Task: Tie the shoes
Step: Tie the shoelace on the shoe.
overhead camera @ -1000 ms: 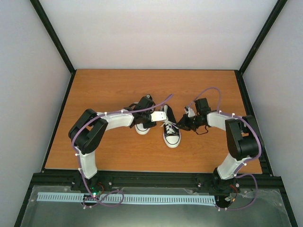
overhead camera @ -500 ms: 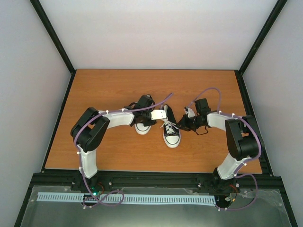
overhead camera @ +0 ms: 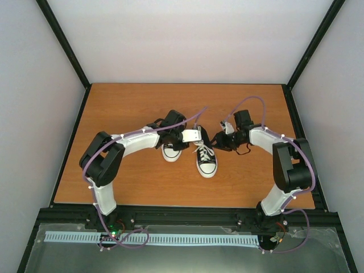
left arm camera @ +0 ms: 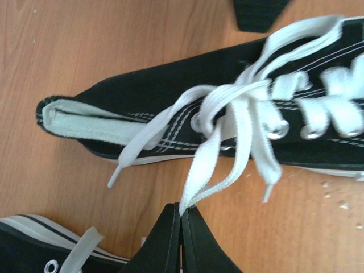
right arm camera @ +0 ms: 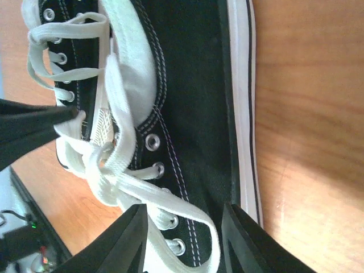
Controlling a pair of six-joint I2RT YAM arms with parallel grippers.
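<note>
Two small black shoes with white toe caps stand mid-table: one between the arms, the other partly under the left arm. In the left wrist view the nearer shoe shows a loose white lace knot. My left gripper is shut on a folded loop of lace pulled away from the shoe's side. My right gripper stands open over the same shoe, with a slack lace loop lying between its fingers. The left gripper's black fingers show at the left of the right wrist view.
The wooden table has black frame rails and pale walls on three sides. The second shoe's sole and lace lie close below the left gripper. Both arms' purple cables arch above the shoes.
My right gripper has opened and let go of the lace loop, rising slightly. The left gripper stays shut on its loop and has moved a little farther back.
</note>
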